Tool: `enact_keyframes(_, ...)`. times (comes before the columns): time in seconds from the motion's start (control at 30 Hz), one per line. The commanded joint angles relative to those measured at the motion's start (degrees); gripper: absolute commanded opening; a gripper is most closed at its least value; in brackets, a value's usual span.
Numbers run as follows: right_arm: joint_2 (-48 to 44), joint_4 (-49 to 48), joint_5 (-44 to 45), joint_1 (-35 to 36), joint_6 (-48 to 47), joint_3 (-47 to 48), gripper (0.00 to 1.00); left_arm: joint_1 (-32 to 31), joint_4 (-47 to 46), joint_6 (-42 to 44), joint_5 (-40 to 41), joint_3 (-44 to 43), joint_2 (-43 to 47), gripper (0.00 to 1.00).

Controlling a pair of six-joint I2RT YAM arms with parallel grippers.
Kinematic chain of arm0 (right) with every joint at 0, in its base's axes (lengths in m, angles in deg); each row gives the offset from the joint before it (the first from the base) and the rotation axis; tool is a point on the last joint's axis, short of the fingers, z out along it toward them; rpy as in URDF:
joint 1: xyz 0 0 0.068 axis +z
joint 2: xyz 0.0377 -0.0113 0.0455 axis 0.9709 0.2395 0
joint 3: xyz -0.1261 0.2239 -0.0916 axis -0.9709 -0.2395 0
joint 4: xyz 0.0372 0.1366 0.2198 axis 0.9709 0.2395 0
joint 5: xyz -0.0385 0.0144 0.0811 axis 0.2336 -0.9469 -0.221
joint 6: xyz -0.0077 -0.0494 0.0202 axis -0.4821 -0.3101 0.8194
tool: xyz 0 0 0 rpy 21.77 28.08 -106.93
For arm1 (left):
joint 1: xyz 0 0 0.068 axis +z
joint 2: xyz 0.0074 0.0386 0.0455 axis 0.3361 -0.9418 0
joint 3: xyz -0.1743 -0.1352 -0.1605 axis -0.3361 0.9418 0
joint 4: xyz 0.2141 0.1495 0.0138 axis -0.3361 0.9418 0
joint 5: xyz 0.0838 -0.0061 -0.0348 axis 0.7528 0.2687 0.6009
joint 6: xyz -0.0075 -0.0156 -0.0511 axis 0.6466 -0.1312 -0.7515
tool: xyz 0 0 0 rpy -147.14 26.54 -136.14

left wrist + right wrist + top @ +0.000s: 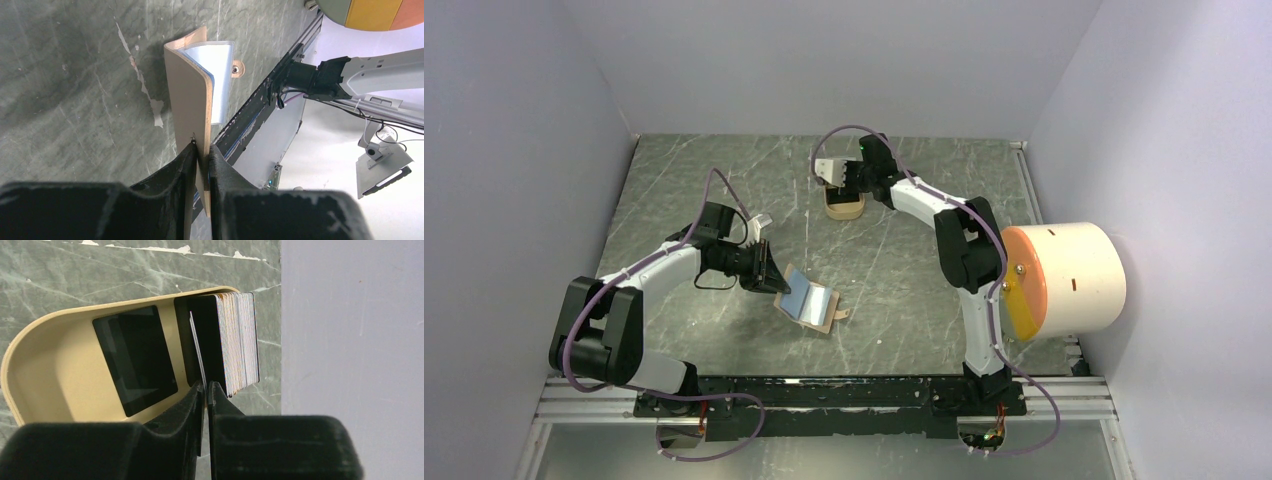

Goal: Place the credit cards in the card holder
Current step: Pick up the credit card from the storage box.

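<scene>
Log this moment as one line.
left gripper shut on open card holder | right gripper shut on credit card at tray stack

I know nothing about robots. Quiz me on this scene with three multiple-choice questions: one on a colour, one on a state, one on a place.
1. What colour is the inside of the card holder? A red; B bluish-silver; C green.
2. The left end effector is: A wide open; B shut on the card holder's cover; C shut on a black card.
3. Where does the stack of credit cards stand? A in the tan tray; B inside the card holder; C between the left end effector's fingers.
Answers: 1 B, its open lining shines bluish-silver. 2 B, both fingers pinch the tan cover. 3 A, the stack stands upright at the tray's end.
</scene>
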Motion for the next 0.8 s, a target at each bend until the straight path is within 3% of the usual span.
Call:
enact_keyframes(0.0, 1.6, -2.5, -0.1, -0.3, 1.9, 1.8, 0.1, 0.4, 0.1, 0.3, -1.0, 0.5, -0.4, 0.2)
enact_keyframes(0.13, 2.0, -2.4, -0.4, -0.4, 3.3, 2.9, 0.16, 0.4, 0.1, 0.3, -1.0, 0.5, -0.4, 0.2)
enact_keyframes(0.27, 2.0, -1.5, -1.3, -0.4, 4.1, 3.1, 0.0, 0.4, 0.1, 0.3, -1.2, 0.5, -0.6, 0.2)
enact_keyframes(0.47, 0.5, -0.1, -3.3, -0.4, 9.8, 1.9, 0.0, 0.4, 0.2, 0.3, -1.3, 0.5, -0.6, 0.2)
enact_keyframes(0.57, -0.6, -2.0, -3.5, -0.3, 10.4, -1.8, 0.0, 0.4, 0.2, 0.3, -1.4, 0.5, -0.7, 0.2)
enact_keyframes(0.77, -1.6, 3.7, -2.7, 0.4, 8.8, -3.0, 0.0, 0.4, 0.2, 0.3, -1.4, 0.4, -0.9, 0.2)
